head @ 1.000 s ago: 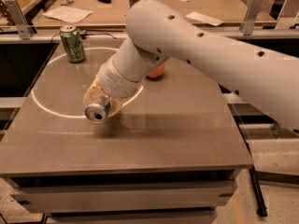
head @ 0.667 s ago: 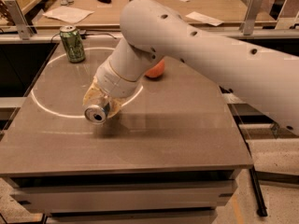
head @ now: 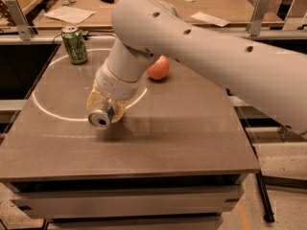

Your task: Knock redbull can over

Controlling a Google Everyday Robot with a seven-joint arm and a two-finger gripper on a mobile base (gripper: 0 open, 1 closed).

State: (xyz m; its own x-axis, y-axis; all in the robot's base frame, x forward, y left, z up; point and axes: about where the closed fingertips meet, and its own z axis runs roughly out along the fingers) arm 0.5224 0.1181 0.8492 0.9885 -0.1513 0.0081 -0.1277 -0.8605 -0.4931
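Note:
The redbull can (head: 100,120) lies tipped on its side at the left middle of the table (head: 182,143). Its round silver end faces the camera, and its body is mostly hidden. My gripper (head: 104,108) is right at the can, reaching down from the thick white arm (head: 201,47) that crosses the view from the right. The gripper covers the can's far part, and I cannot tell whether it holds the can or only touches it.
A green can (head: 74,44) stands upright at the table's far left. An orange-red round fruit (head: 159,69) lies behind the arm near the middle. A white arc is marked on the tabletop. A wooden desk with papers (head: 69,14) stands behind.
The can and gripper have barely moved. The upper arm has shifted, so more of the orange-red fruit shows behind it.

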